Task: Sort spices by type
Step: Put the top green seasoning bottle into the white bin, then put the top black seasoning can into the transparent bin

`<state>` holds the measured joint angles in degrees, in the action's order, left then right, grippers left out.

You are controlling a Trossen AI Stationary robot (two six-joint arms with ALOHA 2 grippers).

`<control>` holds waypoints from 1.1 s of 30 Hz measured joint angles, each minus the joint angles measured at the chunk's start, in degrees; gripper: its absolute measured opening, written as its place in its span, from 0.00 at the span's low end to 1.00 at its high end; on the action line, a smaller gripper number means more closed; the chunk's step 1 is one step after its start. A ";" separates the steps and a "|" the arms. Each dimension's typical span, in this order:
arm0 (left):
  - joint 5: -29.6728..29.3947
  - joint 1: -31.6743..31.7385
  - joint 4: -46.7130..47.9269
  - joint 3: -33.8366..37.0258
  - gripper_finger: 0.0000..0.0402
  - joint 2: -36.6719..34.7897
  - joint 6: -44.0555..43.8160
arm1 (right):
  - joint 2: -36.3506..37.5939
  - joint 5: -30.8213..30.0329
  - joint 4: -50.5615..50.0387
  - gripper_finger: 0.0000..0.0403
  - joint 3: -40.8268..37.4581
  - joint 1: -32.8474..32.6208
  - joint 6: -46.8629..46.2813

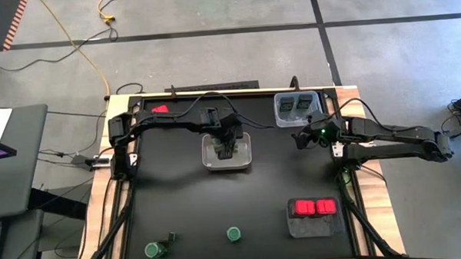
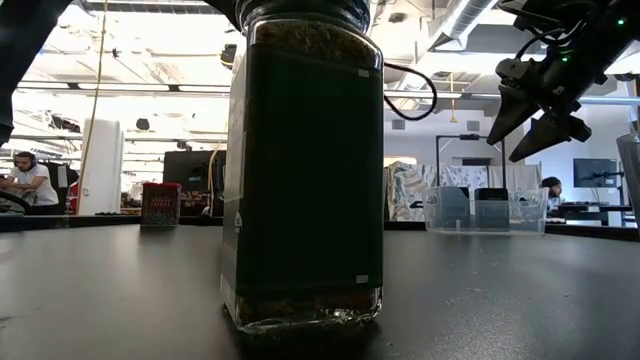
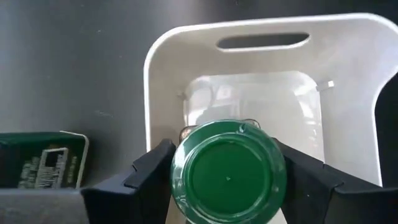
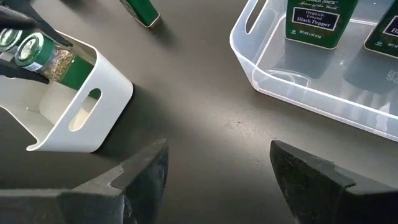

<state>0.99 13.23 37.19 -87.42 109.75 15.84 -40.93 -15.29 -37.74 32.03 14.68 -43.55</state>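
- White tray point(image 1: 247, 161) near the table's middle: left gripper point(image 3: 229, 186) inside it, fingers on either side of a green-lidded jar point(image 3: 228, 177); whether clamped or just loosened cannot be told.
- Clear tray point(image 1: 279, 112) at the far edge, toward the right corner: two dark green-labelled tins point(image 1: 299, 105) standing inside.
- Grey tray point(image 1: 311, 228) near the front right corner: two red boxes point(image 1: 314, 207) side by side.
- Right gripper point(image 4: 217, 168) over bare table between white and clear trays, fingers apart, holding nothing.
- Two green-lidded jars point(image 1: 233, 235) loose by the front edge, one red box point(image 1: 161, 110) at the far left.
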 joint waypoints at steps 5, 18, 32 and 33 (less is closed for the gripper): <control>-0.62 0.00 1.41 -2.20 0.58 -0.09 0.42 | 0.00 0.00 0.00 0.76 0.00 -0.01 0.00; -0.61 0.00 16.88 -10.48 0.58 -0.09 -0.45 | 0.00 0.00 0.00 0.76 0.00 0.00 -0.02; -0.15 0.00 22.33 -13.87 0.58 -6.98 -0.49 | 0.02 0.01 0.09 0.76 0.00 0.00 -0.07; -0.15 0.04 22.81 -13.79 0.58 -8.28 0.26 | 0.02 0.00 0.09 0.76 0.00 -0.02 -0.07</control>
<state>0.84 13.28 59.99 -101.22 101.48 16.10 -40.91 -15.29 -37.65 32.03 14.66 -43.62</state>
